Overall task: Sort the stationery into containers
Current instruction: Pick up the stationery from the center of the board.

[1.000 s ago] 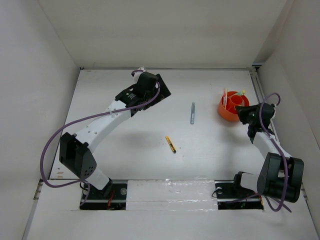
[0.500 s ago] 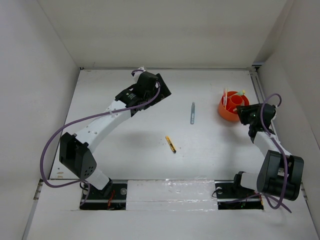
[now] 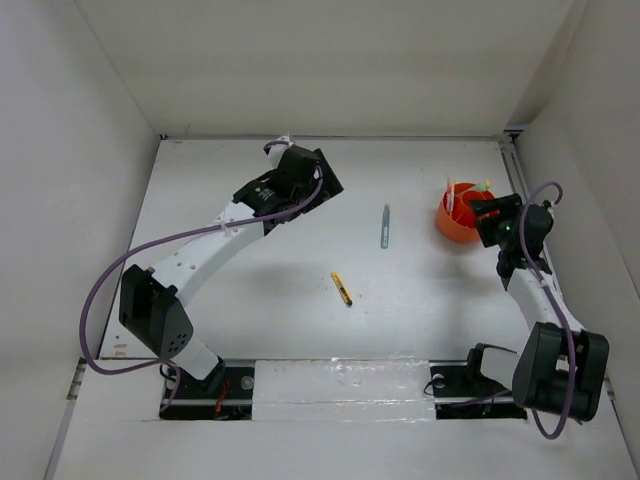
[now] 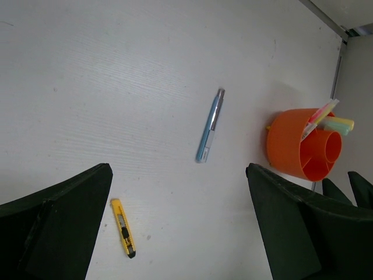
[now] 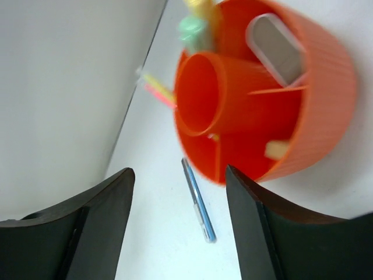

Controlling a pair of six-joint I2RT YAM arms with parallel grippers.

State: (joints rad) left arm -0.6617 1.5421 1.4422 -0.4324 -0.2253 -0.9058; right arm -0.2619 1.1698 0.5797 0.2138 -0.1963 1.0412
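While we look down from the top camera, orange pot (image 3: 450,228): right of centre on the white table (image 3: 250,300), near its right edge.
Top view, right gripper (image 3: 488,212): over the pot's right rim; we cannot read its fingers here.
Top view, left gripper (image 3: 312,182): upper left of centre, well apart from all stationery.
Top view, loose items: grey-blue pen (image 3: 385,226) left of the pot; short yellow-black utility knife (image 3: 342,288) below centre.
Left wrist view, left gripper (image 4: 178,169): fingers spread wide, nothing between them.
Left wrist view, stationery: grey-blue pen (image 4: 210,125) at centre, short yellow-black utility knife lower left, orange pot (image 4: 288,146) at right.
Right wrist view, right gripper (image 5: 179,172): fingers parted, gripping nothing.
Right wrist view, orange pot (image 5: 320,76): upper right, divided inside; markers (image 5: 198,23) at top, a pale eraser (image 5: 277,149) in a lower compartment, grey-blue pen (image 5: 198,201) on the table below.
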